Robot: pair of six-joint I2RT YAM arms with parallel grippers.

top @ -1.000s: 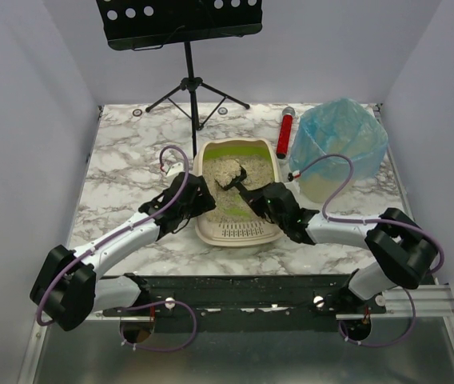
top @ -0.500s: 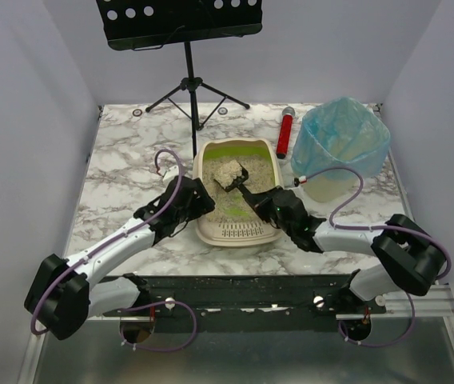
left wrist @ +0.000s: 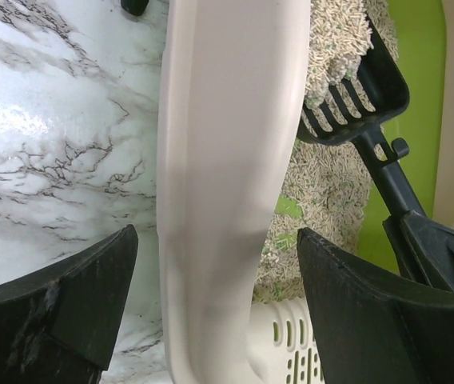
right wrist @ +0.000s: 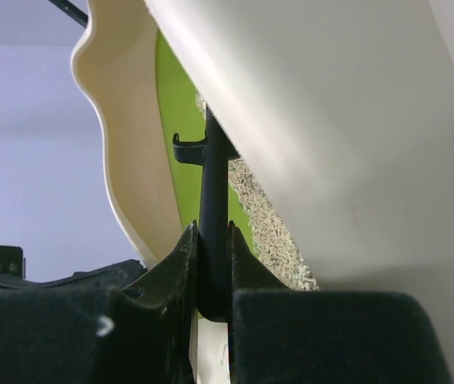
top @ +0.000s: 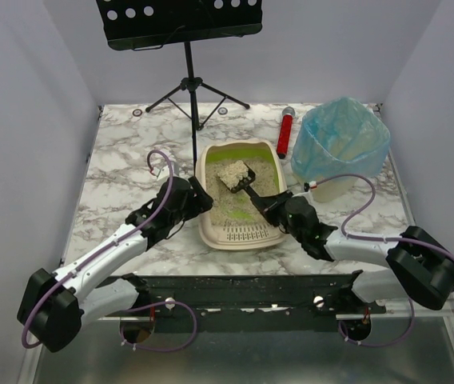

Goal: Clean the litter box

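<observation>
The beige litter box [top: 239,234] with its lime-green inside stands mid-table, grille end nearest the arms. My right gripper [top: 265,202] is shut on the handle of a black slotted scoop [top: 237,176], which holds a heap of tan litter above the box's far half. In the right wrist view the gripper [right wrist: 213,232] pinches the handle [right wrist: 213,184] beside the box wall [right wrist: 331,120]. My left gripper [top: 199,202] is open and straddles the box's left rim. In the left wrist view the gripper [left wrist: 217,236] shows gaps on both sides of the rim [left wrist: 227,144], with the scoop [left wrist: 355,104] beyond.
A bin lined with a translucent blue bag [top: 339,144] stands at the right, behind the box. A red cylinder [top: 285,132] lies between them at the back. A black music stand [top: 191,88] rises at the back centre.
The scoop still holds its heap of litter and has moved only slightly. The left gripper has hardly moved along the left rim.
</observation>
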